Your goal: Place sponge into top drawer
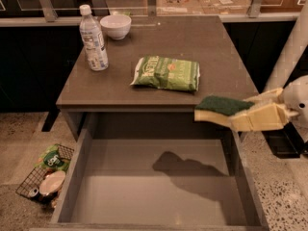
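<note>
The gripper (242, 116) has its jaws clamped on the sponge (220, 105) by the tabletop's (144, 94) front right corner, over the top drawer (73, 176). Next it likely must go lower, then let go.

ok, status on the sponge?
Gripper at right, shut on sponge, above the drawer's back right corner. Sponge not yet in drawer. Drawer open; bag back on the table, out of the way.
</note>
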Robot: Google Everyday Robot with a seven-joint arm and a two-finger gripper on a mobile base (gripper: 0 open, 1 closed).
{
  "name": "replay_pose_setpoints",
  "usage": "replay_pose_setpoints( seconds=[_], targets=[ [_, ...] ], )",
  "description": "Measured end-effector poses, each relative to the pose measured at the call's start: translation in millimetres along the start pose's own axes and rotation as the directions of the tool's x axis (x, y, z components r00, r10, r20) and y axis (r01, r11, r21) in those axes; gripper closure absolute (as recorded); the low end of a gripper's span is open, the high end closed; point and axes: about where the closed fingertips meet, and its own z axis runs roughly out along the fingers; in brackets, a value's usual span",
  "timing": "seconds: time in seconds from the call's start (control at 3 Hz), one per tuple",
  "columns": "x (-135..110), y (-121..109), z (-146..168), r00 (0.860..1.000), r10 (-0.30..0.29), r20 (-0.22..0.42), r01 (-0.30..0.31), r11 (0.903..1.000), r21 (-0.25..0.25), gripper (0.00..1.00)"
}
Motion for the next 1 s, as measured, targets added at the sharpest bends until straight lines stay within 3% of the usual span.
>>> replay_pose_setpoints(
  seconds=[0.33, 0.67, 1.0],
  targets=[
    [41, 11, 22, 0.994, -0.020, -0.104, 0.005, 0.9902, -0.139, 1.00],
    [78, 20, 46, 0.961, -0.110, -0.252, 0.069, 0.9834, -0.168, 1.00],
    [92, 15, 45, 0.946, -0.129, -0.299, 0.087, 0.9848, -0.150, 1.00]
  ],
)
